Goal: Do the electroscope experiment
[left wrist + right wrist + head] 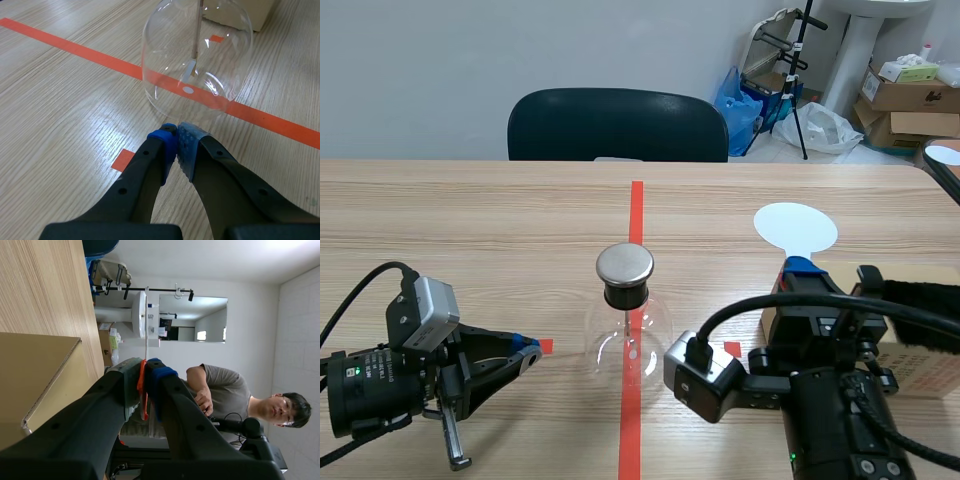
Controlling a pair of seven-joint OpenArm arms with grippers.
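Observation:
The electroscope (627,325) is a clear glass flask with a round metal cap (624,264), standing on the red centre line. In the left wrist view the flask (197,55) is just ahead of my left gripper (176,131), and a thin rod with a leaf hangs inside it. My left gripper (525,348) lies low on the table, left of the flask, shut on nothing. My right gripper (798,268) is right of the flask, shut on the orange handle (142,385) of a white round paddle (795,228). The paddle shows edge-on as a thin white line (146,325) in the right wrist view.
A cardboard box (920,355) sits under and beside my right arm, seen as the box (35,380) in the right wrist view. A dark chair (617,125) stands at the table's far edge. A person (225,390) shows in the room beyond the right gripper.

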